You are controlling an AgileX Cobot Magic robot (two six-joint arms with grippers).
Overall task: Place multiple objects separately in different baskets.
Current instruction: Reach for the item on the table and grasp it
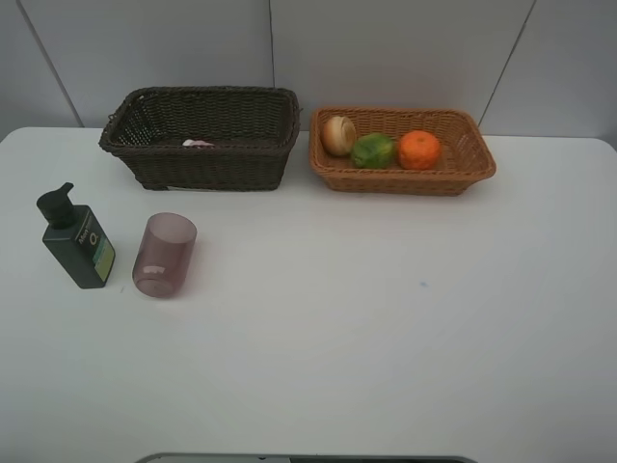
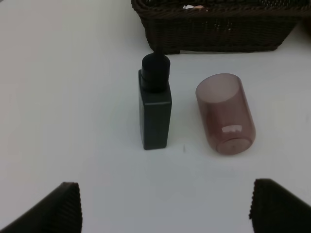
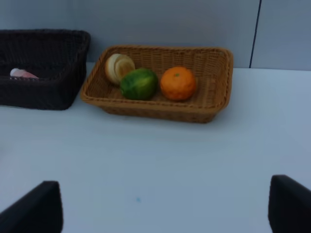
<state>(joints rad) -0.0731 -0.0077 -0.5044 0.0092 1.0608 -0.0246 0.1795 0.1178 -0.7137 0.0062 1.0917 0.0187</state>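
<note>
purple cup (image 1: pixel 164 255) beside pump bottle (image 1: pixel 77 246), before dark basket (image 1: pixel 207 166)

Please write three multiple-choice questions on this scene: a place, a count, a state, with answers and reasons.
1. Where is the pump bottle? A in a basket; B on the table beside the cup; C in a hand.
2. How many things lie in the tan basket? A one; B two; C three.
3. How is the left hand? A open, empty; B holding the cup; C holding the bottle.
Answers: B, it stands beside the cup; C, a pale fruit, a green fruit, an orange; A, fingers wide apart.
</note>
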